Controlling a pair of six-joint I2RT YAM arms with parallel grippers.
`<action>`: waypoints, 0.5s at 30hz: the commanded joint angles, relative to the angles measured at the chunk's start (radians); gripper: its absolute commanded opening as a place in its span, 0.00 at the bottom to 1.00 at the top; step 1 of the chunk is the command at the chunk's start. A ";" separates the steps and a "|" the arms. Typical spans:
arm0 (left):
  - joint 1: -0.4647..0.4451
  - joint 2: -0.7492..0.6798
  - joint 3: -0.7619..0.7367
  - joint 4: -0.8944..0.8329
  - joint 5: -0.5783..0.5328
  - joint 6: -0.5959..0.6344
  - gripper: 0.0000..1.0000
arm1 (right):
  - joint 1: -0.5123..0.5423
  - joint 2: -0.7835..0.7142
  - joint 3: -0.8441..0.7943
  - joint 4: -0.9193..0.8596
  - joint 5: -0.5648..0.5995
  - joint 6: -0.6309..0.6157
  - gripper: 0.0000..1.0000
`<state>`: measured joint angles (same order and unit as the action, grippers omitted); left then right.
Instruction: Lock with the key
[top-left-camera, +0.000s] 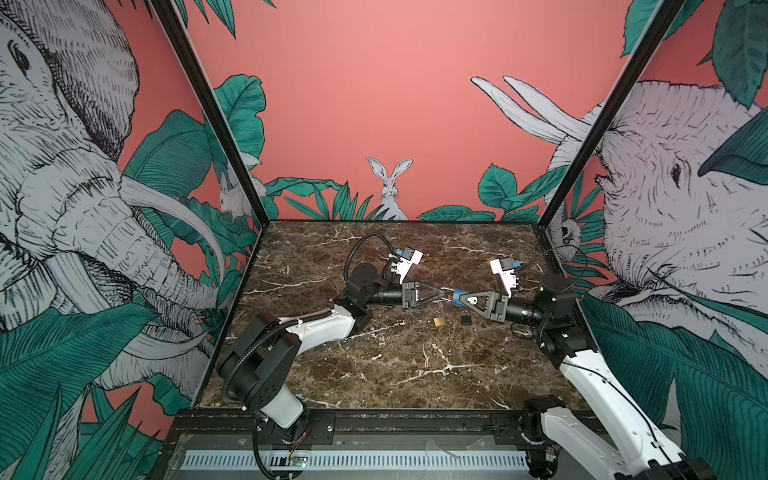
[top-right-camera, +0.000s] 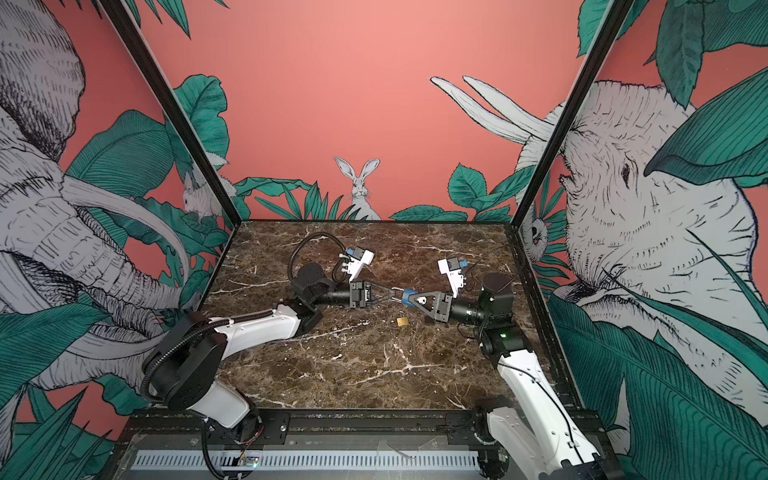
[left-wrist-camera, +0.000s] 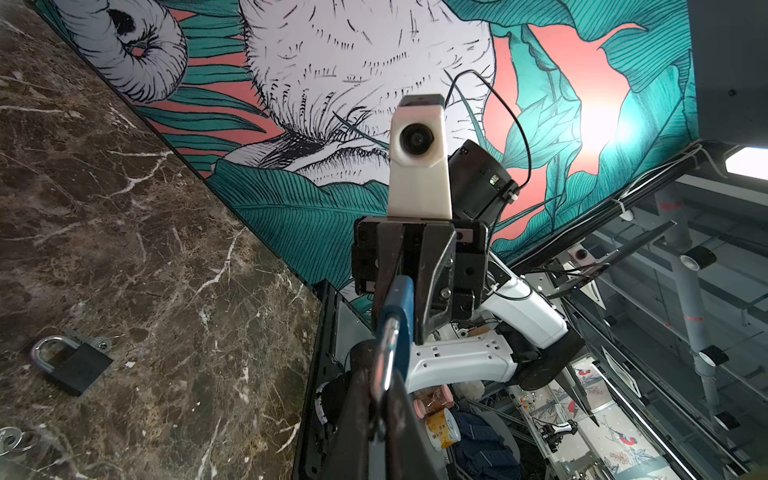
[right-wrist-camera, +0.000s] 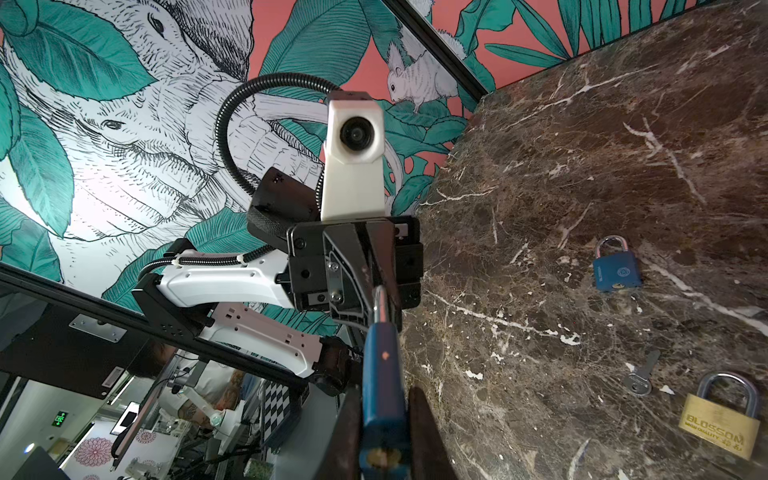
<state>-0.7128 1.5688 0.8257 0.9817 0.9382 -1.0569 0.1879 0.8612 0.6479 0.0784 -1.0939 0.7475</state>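
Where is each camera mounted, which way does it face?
Both top views: high behind the bases, looking down on the brown marble table; left arm, right arm show.
Left wrist: on the left arm, facing the right arm; own left end effector shut on the silver shackle of the blue padlock.
Right wrist: on the right arm, facing the left arm; own right end effector clamps that padlock's body.
Shared: both wrist views show that padlock.

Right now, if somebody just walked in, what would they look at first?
Most likely the two arms meeting above the middle of the marble table. The right gripper clamps a blue padlock by its body while the left gripper pinches its shackle. On the marble nearby lie a brass padlock and a black padlock, and a drawn rabbit watches from the pink back wall.
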 joint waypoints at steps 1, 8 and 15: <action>0.006 -0.063 -0.005 0.090 0.000 -0.012 0.00 | 0.001 -0.007 -0.013 0.037 0.031 -0.011 0.00; -0.007 -0.080 -0.004 0.066 0.002 0.014 0.00 | 0.038 0.013 -0.016 0.059 0.060 -0.009 0.00; -0.018 -0.092 -0.004 0.064 0.013 0.017 0.00 | 0.073 0.038 -0.011 0.084 0.103 -0.014 0.00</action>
<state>-0.7105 1.5414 0.8162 0.9848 0.9344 -1.0538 0.2390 0.8791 0.6476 0.1448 -1.0466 0.7471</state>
